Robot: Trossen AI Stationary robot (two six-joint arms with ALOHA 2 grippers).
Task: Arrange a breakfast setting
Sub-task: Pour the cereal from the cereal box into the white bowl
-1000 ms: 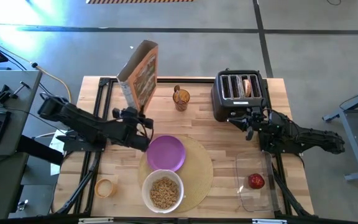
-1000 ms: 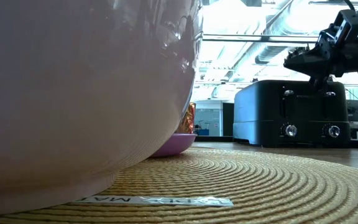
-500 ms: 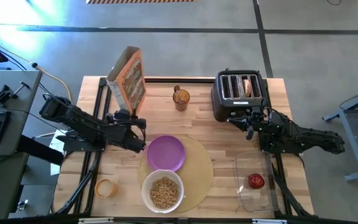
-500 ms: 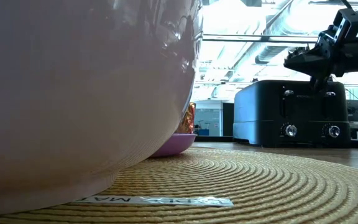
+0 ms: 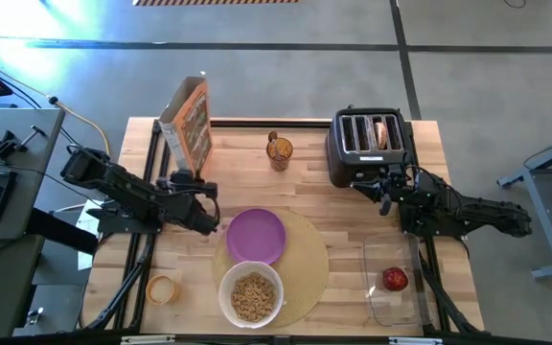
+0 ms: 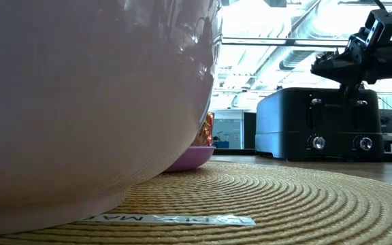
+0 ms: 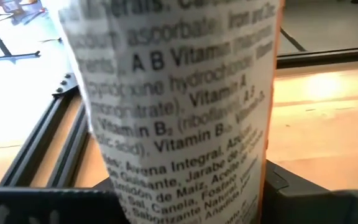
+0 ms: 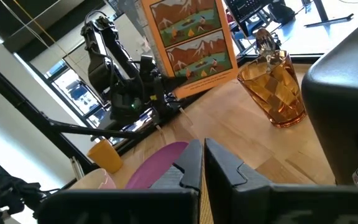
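Holding the cereal box (image 5: 187, 125) low near the tabletop's far-left corner, the left pincer (image 5: 182, 182) stays clamped; cardboard is light, crushable; right pincer (image 8: 204, 163) nearly closed, empty.

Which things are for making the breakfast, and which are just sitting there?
For breakfast: tan mat, purple plate, white bowl of cereal, bagel, red apple, cereal box held by the left gripper.

Just sitting there: black toaster, amber glass, small tan cup, clear container.

The high view looks straight down on the toaster (image 5: 370, 146); the low view, pressed against the white bowl (image 6: 94, 102), faces that toaster (image 6: 325, 124) level.
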